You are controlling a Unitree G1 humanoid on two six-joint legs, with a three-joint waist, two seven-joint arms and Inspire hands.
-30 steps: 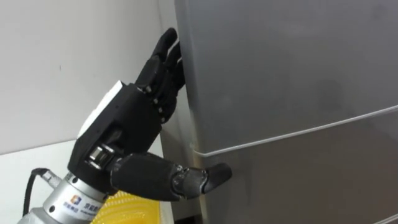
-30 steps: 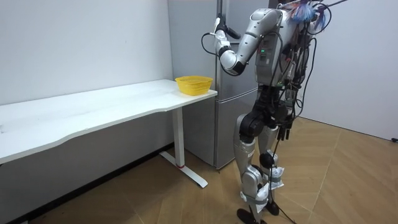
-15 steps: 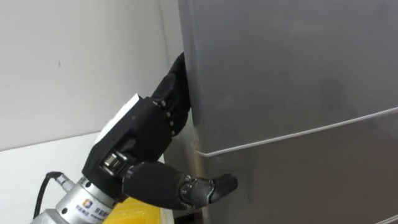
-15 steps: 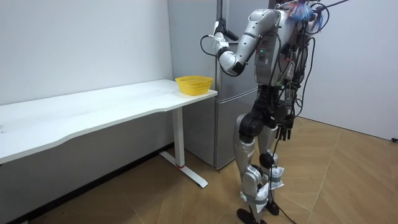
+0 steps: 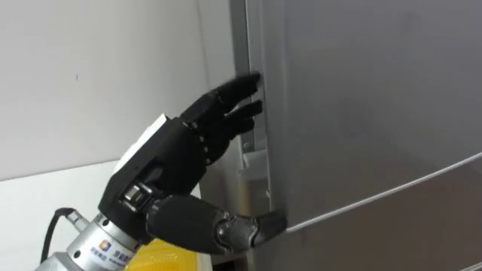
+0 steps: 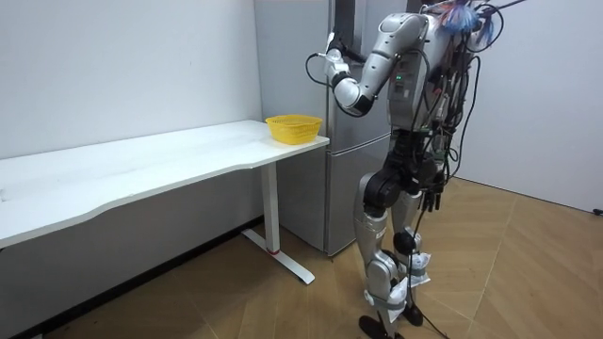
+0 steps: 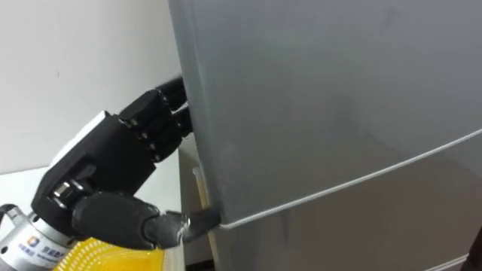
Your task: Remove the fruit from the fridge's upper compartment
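Grey metal upper fridge door (image 5: 361, 105), cracked open a sliver along its left edge, pale inner strip visible in the gap. Left hand (image 5: 169, 177) on that edge: fingers (image 5: 233, 96) half curled and hooked at the gap, thumb (image 5: 260, 223) pressed to the front by the lower corner, door edge pinched between. Nothing else held. Item to retrieve presumably inside, behind the door; hidden, cannot tell what. Standing close before the fridge (image 6: 341, 179), yellow basket (image 6: 293, 126) on the white table (image 6: 141, 165) just beside. Step in hand, as judged: swing the door open. Keep fingers hooked deep, pull along the hinge arc rather than straight back, keep the forearm clear of the basket, shift the body aside to make room, open wide enough to see the shelves before reaching in.
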